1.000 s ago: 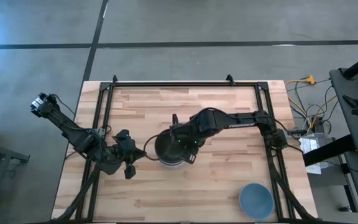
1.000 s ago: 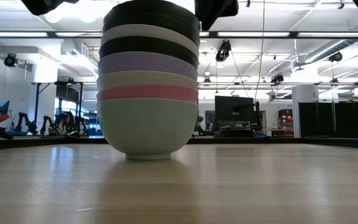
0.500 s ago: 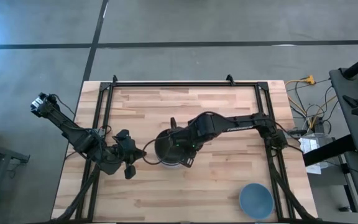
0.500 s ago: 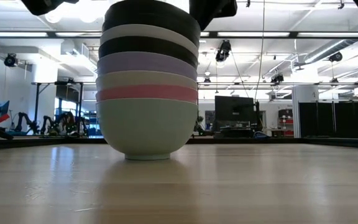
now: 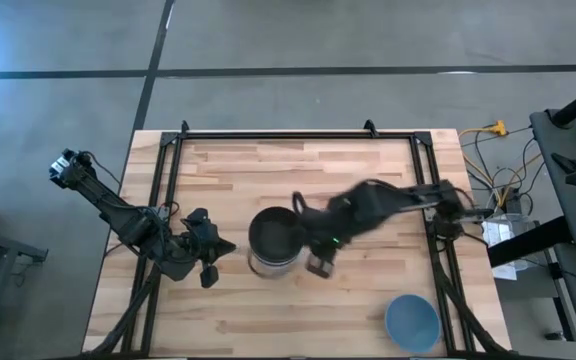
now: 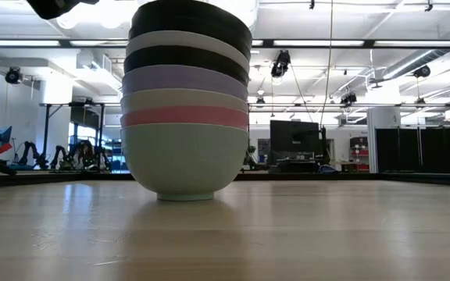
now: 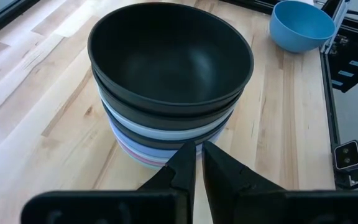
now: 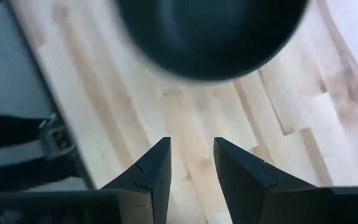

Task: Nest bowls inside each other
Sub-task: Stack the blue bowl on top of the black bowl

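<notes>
A stack of nested bowls (image 5: 272, 240) stands on its mint green bottom bowl's foot (image 6: 186, 195) on the table. Above that come pink, cream, lavender, black and white bowls, with a black bowl (image 7: 169, 56) on top. A blue bowl (image 5: 411, 322) sits alone near the table's near right corner. My right gripper (image 5: 316, 262) is open and empty just right of the stack, with the black bowl (image 8: 210, 31) ahead of its fingers (image 8: 151, 168). My left gripper (image 7: 197, 163) is shut and waits close to the stack's left side (image 5: 223, 247).
A black metal frame (image 5: 298, 134) runs along the table's far, left and right edges. Bare wood lies in front of the stack and along the far side. Cables and equipment (image 5: 508, 215) sit beyond the right edge.
My right gripper has drawn back from above the stack's right rim, moving toward the table's right and near edges; it no longer shows in the low view. The stack stays where it was, the black bowl on top.
</notes>
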You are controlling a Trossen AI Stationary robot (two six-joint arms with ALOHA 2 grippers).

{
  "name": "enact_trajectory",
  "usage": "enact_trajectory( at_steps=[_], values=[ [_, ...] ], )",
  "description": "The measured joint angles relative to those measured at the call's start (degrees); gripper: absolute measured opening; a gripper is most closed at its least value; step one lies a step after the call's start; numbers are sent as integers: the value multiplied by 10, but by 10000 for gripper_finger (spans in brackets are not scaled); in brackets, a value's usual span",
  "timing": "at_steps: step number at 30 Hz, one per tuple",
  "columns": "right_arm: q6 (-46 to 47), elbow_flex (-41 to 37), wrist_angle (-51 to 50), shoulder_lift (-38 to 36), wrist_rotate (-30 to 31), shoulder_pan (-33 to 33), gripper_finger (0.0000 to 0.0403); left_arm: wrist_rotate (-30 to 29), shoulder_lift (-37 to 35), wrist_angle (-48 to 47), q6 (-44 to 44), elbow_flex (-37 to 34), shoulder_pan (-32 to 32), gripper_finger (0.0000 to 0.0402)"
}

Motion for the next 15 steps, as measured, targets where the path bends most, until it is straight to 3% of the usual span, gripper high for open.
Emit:
enact_trajectory(
  at_steps=[6,11,15],
  values=[
    [-8,-65,1,-87,94,121,116,2,0,3,0,0,0,12],
    [65,-200,0,-162,181,236,116,2,0,7,1,0,0,12],
    [100,-330,4,-214,196,317,116,1,0,6,10,0,0,12]
  ],
)
